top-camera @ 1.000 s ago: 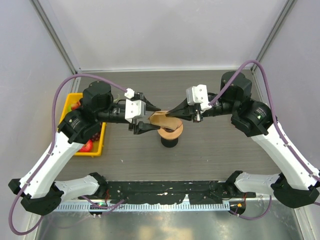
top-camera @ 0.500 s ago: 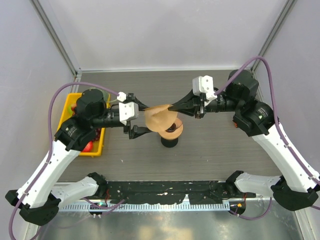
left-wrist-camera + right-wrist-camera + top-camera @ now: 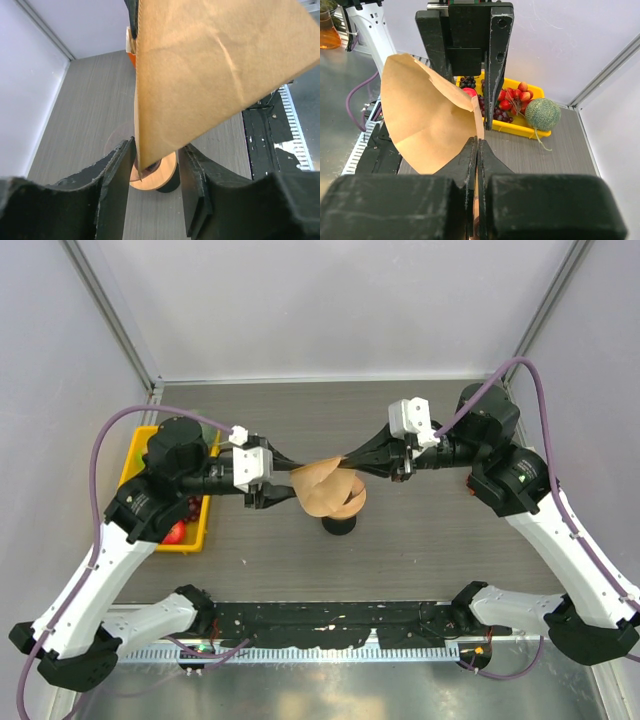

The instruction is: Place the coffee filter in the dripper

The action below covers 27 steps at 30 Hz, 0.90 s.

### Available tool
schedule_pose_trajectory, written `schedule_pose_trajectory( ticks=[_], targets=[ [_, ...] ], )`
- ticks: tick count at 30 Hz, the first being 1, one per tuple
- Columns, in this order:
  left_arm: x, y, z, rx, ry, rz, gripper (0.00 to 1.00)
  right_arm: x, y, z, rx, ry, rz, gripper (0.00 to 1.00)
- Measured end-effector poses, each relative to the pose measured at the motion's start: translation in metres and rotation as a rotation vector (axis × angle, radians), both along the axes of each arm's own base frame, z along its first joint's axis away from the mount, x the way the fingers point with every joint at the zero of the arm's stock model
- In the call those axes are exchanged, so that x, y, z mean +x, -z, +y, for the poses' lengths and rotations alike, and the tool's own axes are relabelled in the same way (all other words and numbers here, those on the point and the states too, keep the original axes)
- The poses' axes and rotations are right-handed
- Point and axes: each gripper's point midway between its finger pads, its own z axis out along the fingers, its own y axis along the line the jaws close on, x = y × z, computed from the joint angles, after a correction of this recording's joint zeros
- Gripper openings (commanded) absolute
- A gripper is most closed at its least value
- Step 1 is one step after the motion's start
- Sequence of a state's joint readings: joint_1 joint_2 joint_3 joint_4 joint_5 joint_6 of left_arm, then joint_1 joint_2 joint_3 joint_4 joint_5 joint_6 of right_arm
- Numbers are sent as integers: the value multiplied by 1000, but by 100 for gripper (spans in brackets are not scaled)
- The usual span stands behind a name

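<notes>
Above the dripper [image 3: 356, 502], the right gripper [image 3: 350, 458] pinches the coffee filter [image 3: 325, 488]; the left gripper [image 3: 292, 485] straddles its left edge, jaws apart.

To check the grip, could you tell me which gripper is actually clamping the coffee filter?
The right gripper: its jaws are shut on the edge of the coffee filter, whereas the left gripper has its jaws apart with the paper between them.

One camera looks down from above, my bases [image 3: 190, 612] at the frame's bottom. Each wrist camera peers close along my fingers [image 3: 115, 180], facing the other; all three share the coffee filter [image 3: 325, 490].
</notes>
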<state>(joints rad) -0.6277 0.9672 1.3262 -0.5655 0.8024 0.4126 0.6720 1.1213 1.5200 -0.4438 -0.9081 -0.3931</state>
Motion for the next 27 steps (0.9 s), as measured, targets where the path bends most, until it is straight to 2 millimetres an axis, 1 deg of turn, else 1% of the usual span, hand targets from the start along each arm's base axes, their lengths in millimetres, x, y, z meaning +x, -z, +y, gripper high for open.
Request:
schedule_pose_trajectory(
  ticks=[1, 3, 7, 8, 9, 11, 12, 13, 14, 16, 20, 22, 23, 24, 25, 27],
  targets=[
    [0, -1, -1, 3, 7, 1, 42, 0, 0, 0, -1, -1, 0, 5],
    [1, -4, -3, 6, 16, -3, 33, -1, 1, 0, -4, -4, 1, 5],
    [4, -4, -6, 13, 23, -7, 8, 0, 1, 1, -5, -7, -1, 5],
    [4, -3, -6, 17, 24, -9, 3, 0, 2, 1, -6, -7, 1, 6],
    [4, -3, -6, 19, 26, -11, 0, 1, 2, 1, -7, -7, 2, 9],
    [3, -3, -7, 20, 30, -15, 0, 2, 3, 2, -8, -2, 13, 21],
    [3, -3, -8, 19, 29, -14, 0, 2, 3, 2, -8, 3, 21, 30],
    [3, -3, -8, 17, 30, -16, 0, 3, 3, 2, -8, 8, 29, 34],
    [3, -5, -9, 13, 30, -21, 0, 4, 2, 2, -6, 14, 41, 42],
    [4, -7, -10, 6, 26, -28, 0, 7, 1, 4, 1, 28, 68, 49],
    [9, -13, -11, -17, -3, -50, 0, 17, 6, 9, -1, 65, 147, 50],
    [12, -13, -10, -24, -21, -64, 0, 20, 9, 11, -7, 79, 183, 45],
    [14, -13, -10, -29, -32, -74, 2, 22, 10, 11, -10, 84, 197, 34],
    [15, -13, -9, -32, -42, -82, 12, 23, 11, 12, -11, 90, 207, 27],
    [16, -14, -9, -37, -50, -91, 24, 24, 12, 12, -12, 95, 216, 14],
    [18, -16, -9, -40, -63, -107, 47, 24, 13, 12, -11, 102, 227, 5]
  ],
)
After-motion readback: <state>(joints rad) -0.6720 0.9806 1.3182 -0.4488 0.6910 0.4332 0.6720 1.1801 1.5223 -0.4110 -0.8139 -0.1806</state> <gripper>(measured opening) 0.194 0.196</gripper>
